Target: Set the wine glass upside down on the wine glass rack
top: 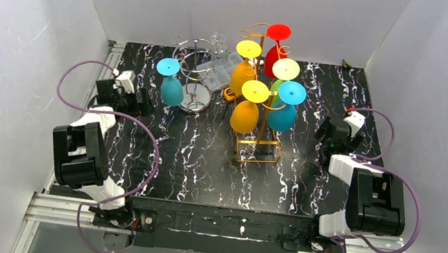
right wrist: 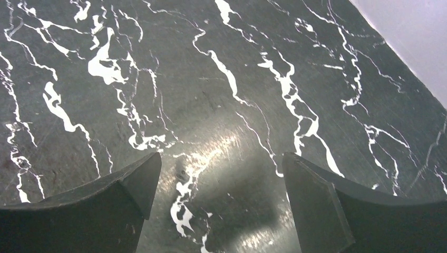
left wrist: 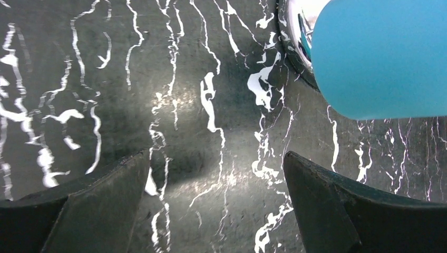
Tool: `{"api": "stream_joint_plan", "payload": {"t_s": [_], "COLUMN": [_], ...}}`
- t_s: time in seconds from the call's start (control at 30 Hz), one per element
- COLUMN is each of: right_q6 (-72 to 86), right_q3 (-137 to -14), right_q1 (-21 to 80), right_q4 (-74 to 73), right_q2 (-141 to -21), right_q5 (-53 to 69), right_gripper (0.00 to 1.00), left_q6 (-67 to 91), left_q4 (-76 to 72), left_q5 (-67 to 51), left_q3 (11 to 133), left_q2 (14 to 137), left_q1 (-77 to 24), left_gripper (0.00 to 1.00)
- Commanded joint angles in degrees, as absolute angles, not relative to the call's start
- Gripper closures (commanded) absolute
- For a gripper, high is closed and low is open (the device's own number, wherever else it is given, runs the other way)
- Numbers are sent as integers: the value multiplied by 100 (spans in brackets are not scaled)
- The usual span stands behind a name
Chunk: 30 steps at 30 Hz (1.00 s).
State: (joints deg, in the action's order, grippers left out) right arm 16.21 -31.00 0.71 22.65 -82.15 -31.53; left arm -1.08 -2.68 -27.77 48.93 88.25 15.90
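Your left gripper [left wrist: 216, 163] spread wide above the marble table [left wrist: 105, 79], your right gripper [right wrist: 221, 163] spread too, teal wine glass [top: 171, 90] upside down just beyond your left fingers, at the silver rack [top: 199, 58], gold rack [top: 256, 147] of coloured glasses [top: 246, 115] farther right.

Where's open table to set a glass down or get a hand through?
Open: the near strip of table in front of the gold rack; also the back right corner. Crowded: back middle, where the silver rack and gold rack nearly meet, blue glass alongside.
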Motion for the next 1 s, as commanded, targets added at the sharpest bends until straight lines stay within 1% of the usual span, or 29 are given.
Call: {"api": "stream_joint_plan", "payload": {"t_s": [0.0, 0.17, 0.33, 0.43, 0.5, 0.67, 0.73, 0.83, 0.9, 0.97], "right_q6": [1297, 1095, 1080, 1047, 996, 983, 968, 772, 687, 549], "right_q3": [-3079, -3081, -3121, -2964, -2849, -2337, -2141, -2194, -2384, -2353], "right_q1": [57, 80, 79, 81, 79, 157, 180, 204, 233, 395], "right_q4": [3321, 3518, 3484, 3678, 3815, 4161, 4441, 4692, 4549, 4743], "right_q2": [-8446, -8563, -8622, -8502, -8418, -8180, -8151, -8253, -8407, -8616], "right_q5": [-3037, -3055, -3049, -2995, -2894, -2602, -2720, -2863, -2788, -2908], "right_gripper": [5, 4, 4, 3, 2, 2, 2, 2, 2, 2], "left_q6": [386, 178, 122, 86, 91, 78, 55, 26, 26, -123], "left_q4": [-1336, -1933, -2441, -3076, -3314, -3997, -4311, -4804, -5032, -5361], "left_q5": [-2704, -2159, -1905, -1810, -1793, -1772, -1830, -1935, -1968, -1923], "left_q3": [4622, 4070, 3642, 3289, 3142, 2654, 2439, 2156, 2022, 1827], "left_q2": [8865, 8747, 8619, 8570, 8578, 8439, 8360, 8291, 8288, 8313], "left_q1": [1300, 793, 634, 616, 600, 588, 589, 583, 578, 544], "left_gripper": [2, 2, 2, 2, 2, 2, 2, 2, 2, 2]}}
